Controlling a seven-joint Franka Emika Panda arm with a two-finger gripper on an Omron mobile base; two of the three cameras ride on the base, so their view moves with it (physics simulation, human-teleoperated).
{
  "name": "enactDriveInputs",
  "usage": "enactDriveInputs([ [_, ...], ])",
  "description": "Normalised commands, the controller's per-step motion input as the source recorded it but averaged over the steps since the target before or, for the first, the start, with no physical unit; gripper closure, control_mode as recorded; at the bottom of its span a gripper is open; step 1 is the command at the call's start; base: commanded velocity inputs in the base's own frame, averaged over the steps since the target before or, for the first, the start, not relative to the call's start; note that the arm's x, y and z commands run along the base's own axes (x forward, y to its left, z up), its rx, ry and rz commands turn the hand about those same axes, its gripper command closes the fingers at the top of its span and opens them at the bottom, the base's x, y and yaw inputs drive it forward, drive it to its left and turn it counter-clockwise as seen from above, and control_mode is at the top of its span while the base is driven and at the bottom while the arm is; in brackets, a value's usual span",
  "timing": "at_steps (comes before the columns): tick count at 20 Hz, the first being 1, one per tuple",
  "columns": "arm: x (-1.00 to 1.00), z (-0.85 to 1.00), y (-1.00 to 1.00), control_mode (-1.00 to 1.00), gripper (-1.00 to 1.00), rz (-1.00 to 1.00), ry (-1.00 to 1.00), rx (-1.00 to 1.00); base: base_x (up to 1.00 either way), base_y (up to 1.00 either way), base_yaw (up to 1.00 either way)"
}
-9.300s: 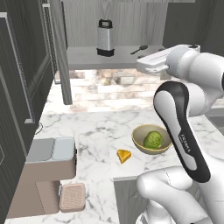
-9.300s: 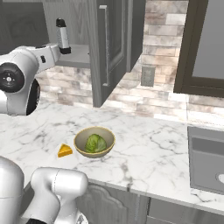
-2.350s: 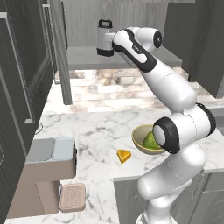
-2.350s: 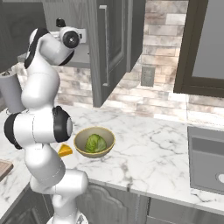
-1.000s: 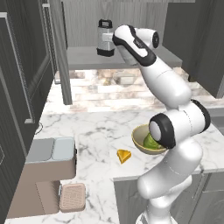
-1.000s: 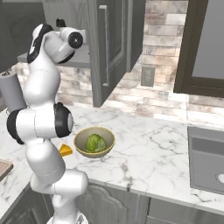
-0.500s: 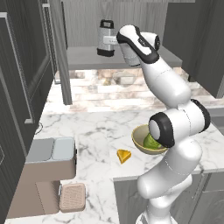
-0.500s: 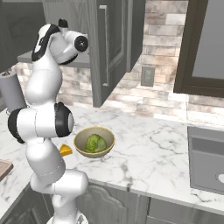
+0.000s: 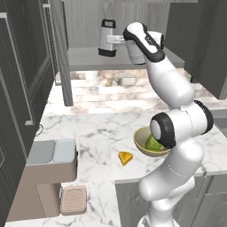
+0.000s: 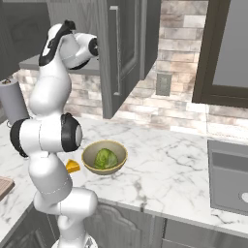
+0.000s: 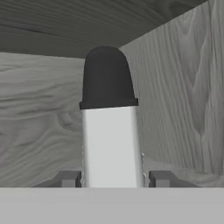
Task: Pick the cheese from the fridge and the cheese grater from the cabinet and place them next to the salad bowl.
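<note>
Up in the cabinet (image 9: 133,26), the gripper (image 11: 114,180) clamps the cheese grater's (image 9: 107,39) silver body, not yet lifting it off the shelf (cheese (image 9: 125,158) already sits beside the salad bowl (image 9: 142,142)).

matt metal cheese grater (image 9: 107,38), wood-grain cabinet (image 11: 183,87), marble counter (image 9: 97,128)

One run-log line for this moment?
phase: grasp grater | gripper: shut on cheese grater in cabinet | cheese: on counter beside salad bowl
</note>
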Motion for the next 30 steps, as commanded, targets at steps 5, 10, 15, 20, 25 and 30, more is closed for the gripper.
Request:
enactDriveInputs([
  [5,-0.51,0.00,0.00,-1.00,1.00,0.00,-0.02,0.00,0.00,0.00,0.00],
  [10,-0.56,0.00,0.00,-1.00,1.00,0.00,-0.01,0.00,0.00,0.00,0.00],
  [15,-0.45,0.00,0.09,-1.00,1.00,0.00,-0.01,0.00,0.00,0.00,0.00],
  [20,-0.35,0.00,0.01,-1.00,1.00,0.00,-0.01,0.00,0.00,0.00,0.00],
  [25,-0.60,0.00,-0.01,-1.00,1.00,0.00,-0.01,0.00,0.00,0.00,0.00],
  [30,-0.61,0.00,-0.06,-1.00,1.00,-0.09,0.00,0.00,0.00,0.00,0.00],
])
